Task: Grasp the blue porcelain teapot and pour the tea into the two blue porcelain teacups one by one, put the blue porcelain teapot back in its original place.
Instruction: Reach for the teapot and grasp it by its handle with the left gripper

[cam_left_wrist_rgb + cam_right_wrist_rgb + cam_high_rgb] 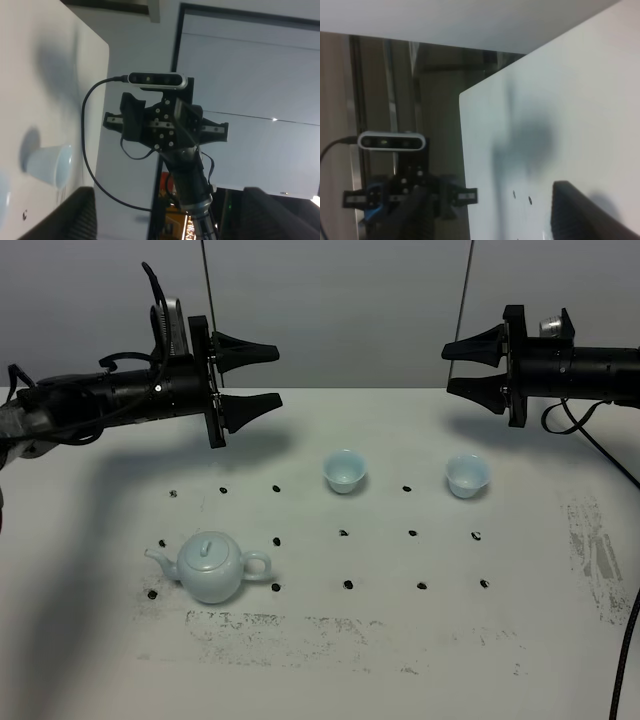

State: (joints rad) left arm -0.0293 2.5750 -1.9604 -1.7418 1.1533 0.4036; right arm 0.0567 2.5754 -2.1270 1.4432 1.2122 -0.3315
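Observation:
The blue porcelain teapot [212, 567] stands upright on the white table [90, 640] at the front left, with its lid on, its spout to the left and its handle to the right. The two blue porcelain teacups stand upright further back, one in the middle [343, 470] and one to the right [467, 476]. My left gripper [268, 377] is open and empty, held high above the table's back left, well away from the teapot. My right gripper [450, 370] is open and empty, high at the back right, above and behind the right cup. Both cups show in the left wrist view.
Small black dot marks [343, 533] form a grid on the table. Scuffed grey patches lie along the front [300, 630] and right [595, 550]. Each wrist view shows the opposite arm, the right arm [167, 125] and the left arm [395, 192]. A cable [600, 450] hangs from the right arm.

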